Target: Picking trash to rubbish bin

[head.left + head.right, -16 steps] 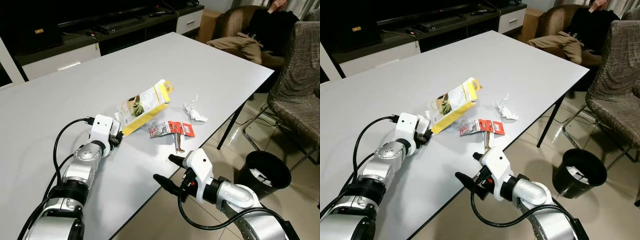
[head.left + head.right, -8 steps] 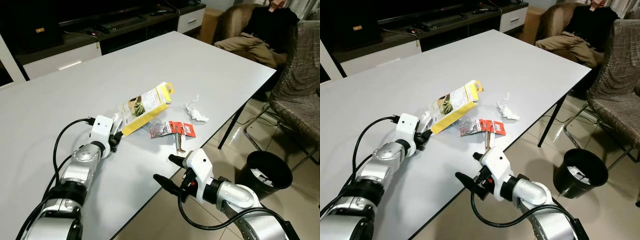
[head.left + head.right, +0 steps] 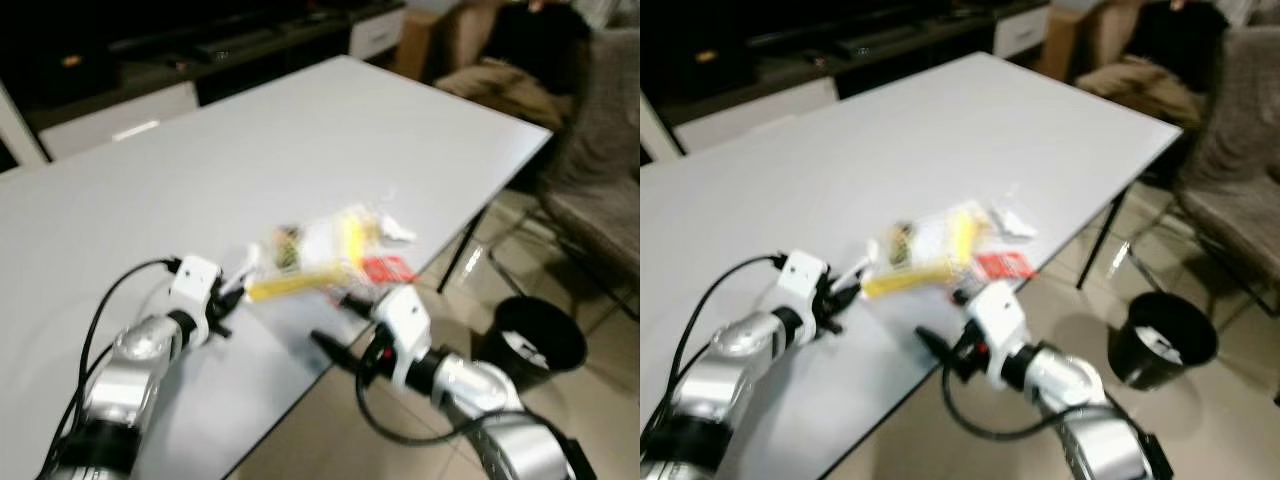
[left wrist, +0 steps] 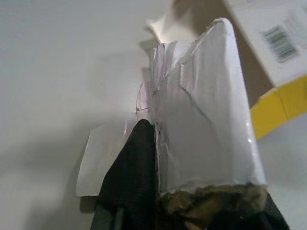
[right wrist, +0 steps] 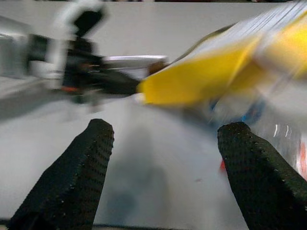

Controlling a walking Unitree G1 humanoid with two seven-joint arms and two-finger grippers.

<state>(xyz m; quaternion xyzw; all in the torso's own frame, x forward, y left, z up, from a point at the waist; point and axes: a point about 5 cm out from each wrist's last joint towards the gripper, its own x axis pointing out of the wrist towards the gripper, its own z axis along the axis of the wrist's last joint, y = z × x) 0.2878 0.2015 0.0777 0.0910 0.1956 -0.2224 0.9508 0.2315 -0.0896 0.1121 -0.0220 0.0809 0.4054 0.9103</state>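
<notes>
Yellow carton (image 3: 315, 255), blurred at frame centre, is pinched by the left gripper (image 3: 232, 296); the right gripper (image 3: 340, 325) hangs open near the tabletop (image 3: 300, 130) edge.

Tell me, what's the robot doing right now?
Left tool shut on yellow box. Right tool open, at table edge. Bin on floor, right.

My left arm reaches forward across the table, its gripper (image 3: 232, 303) pointing toward my right, and in the left wrist view its black fingers (image 4: 132, 177) are pressed together on a torn white piece of packaging. My right arm comes in low from the table's near edge, elbow bent, its gripper (image 3: 338, 320) pointing back toward the left one. Its two black fingers (image 5: 76, 179) stand wide apart with nothing between them.
</notes>
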